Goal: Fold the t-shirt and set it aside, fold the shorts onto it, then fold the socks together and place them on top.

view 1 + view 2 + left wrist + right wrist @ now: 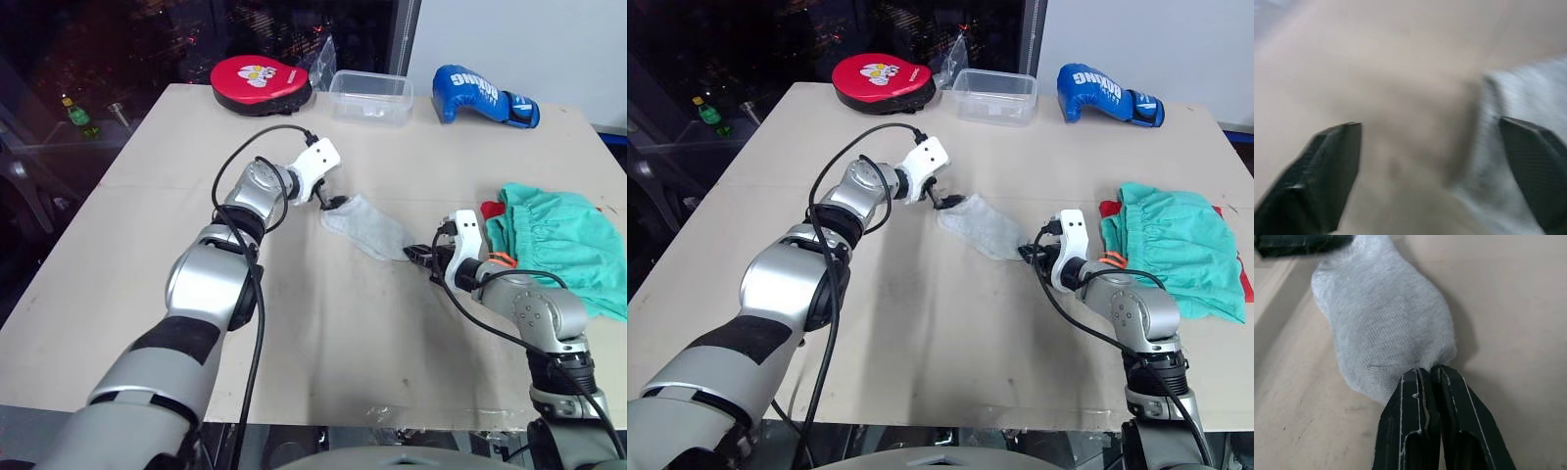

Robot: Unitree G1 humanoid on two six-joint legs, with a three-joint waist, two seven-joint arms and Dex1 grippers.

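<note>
The light grey socks [367,226] lie flat as one piece mid-table, and I cannot tell whether one lies on the other. My right gripper [1427,372] is shut on their near end, also seen from the head [419,257]. My left gripper [331,203] is at their far end, open, its fingers [1332,171] wide apart over the table with the sock edge [1528,93] beside one finger. The mint green shorts [558,245] lie folded at the right, on the red t-shirt [1107,209], of which only edges show.
Along the far edge of the beige table [147,196] lie a round red mitt [261,80], a clear plastic container [370,96] and a blue boxing glove [484,96]. A green bottle [78,113] stands off the table at the far left.
</note>
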